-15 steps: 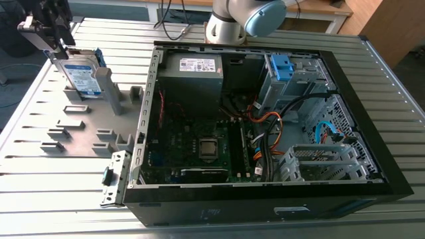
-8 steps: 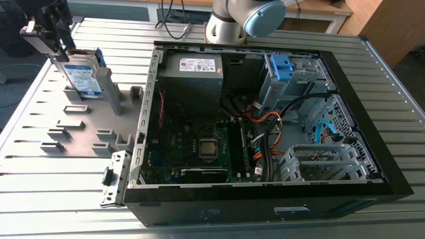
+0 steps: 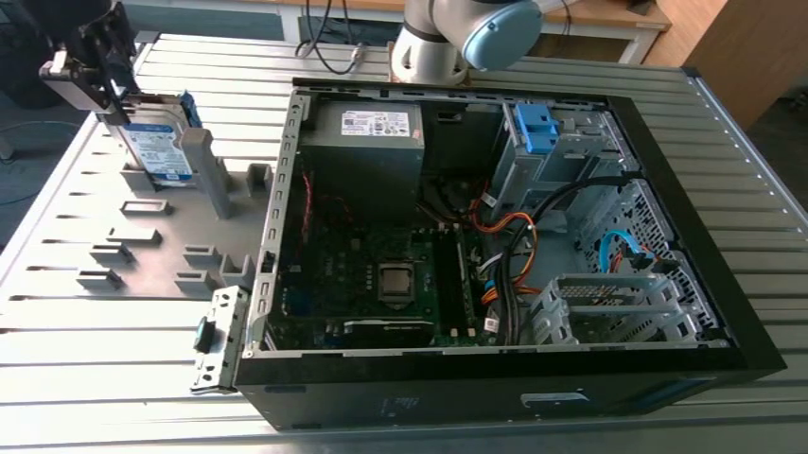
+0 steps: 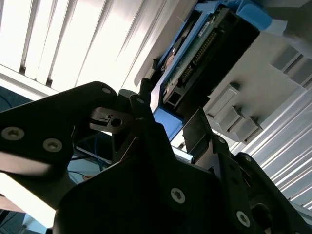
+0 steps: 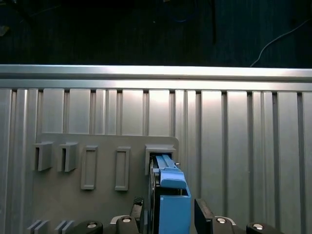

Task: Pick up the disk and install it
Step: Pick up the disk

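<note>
Disk (image 3: 162,144) | stood upright in grey slotted rack (image 3: 165,232), upper left of exterior view, on table (image 3: 89,340) | end effector (image 5: 168,210) straddled its top edge, fingers (image 5: 202,212) apart, narrow gaps either side

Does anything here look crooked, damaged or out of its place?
Nothing stands out. The disk stands upright in its slot on the grey holder plate, with the open gripper straddling its top edge. The computer case lies flat on the table, side panel off, cables inside.
</note>
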`<state>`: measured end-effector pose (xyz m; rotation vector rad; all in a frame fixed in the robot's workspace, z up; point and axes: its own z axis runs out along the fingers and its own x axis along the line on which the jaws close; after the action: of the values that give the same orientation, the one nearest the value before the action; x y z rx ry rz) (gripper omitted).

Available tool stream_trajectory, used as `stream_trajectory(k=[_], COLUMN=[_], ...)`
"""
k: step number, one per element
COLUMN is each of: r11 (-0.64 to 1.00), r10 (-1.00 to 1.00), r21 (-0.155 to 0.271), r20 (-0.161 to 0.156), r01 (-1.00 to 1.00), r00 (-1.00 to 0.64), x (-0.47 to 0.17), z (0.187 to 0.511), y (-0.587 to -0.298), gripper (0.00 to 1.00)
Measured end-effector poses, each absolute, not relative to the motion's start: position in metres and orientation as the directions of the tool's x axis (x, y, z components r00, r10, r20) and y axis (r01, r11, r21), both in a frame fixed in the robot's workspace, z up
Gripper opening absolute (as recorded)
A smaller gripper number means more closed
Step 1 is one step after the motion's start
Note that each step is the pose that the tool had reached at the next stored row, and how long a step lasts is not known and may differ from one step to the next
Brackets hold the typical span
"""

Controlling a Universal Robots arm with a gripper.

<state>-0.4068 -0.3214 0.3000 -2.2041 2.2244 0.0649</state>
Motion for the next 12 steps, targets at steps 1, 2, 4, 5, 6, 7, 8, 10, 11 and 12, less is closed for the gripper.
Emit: stream_trajectory(k=[1, 2, 4, 5, 6, 7, 8, 10, 11, 12], r11=[0.008, 0.007, 0.005, 0.004, 0.004, 0.004, 0.004, 0.003, 0.003, 0.003], r10=[-0.999, -0.999, -0.999, -0.999, -0.999, -0.999, -0.999, -0.999, -0.999, -0.999], r21=[0.023, 0.023, 0.023, 0.023, 0.023, 0.023, 0.023, 0.023, 0.023, 0.023], r20=[-0.036, -0.036, -0.036, -0.036, -0.036, -0.036, -0.036, -0.036, -0.036, -0.036], r01=[-1.0, -1.0, -1.0, -1.0, -1.0, -1.0, -1.0, -1.0, -1.0, -1.0], r00=[-0.009, -0.008, -0.006, -0.005, -0.005, -0.005, -0.004, -0.004, -0.004, -0.004], x=[-0.407, -0.406, -0.405, -0.404, -0.403, -0.403, -0.402, -0.402, -0.402, -0.402], z=[0.299, 0.298, 0.296, 0.296, 0.294, 0.293, 0.293, 0.29, 0.289, 0.288], y=[-0.321, -0.321, -0.321, -0.321, -0.321, -0.321, -0.321, -0.321, -0.321, -0.321], gripper=[0.53, 0.53, 0.53, 0.53, 0.53, 0.53, 0.53, 0.53, 0.53, 0.53])
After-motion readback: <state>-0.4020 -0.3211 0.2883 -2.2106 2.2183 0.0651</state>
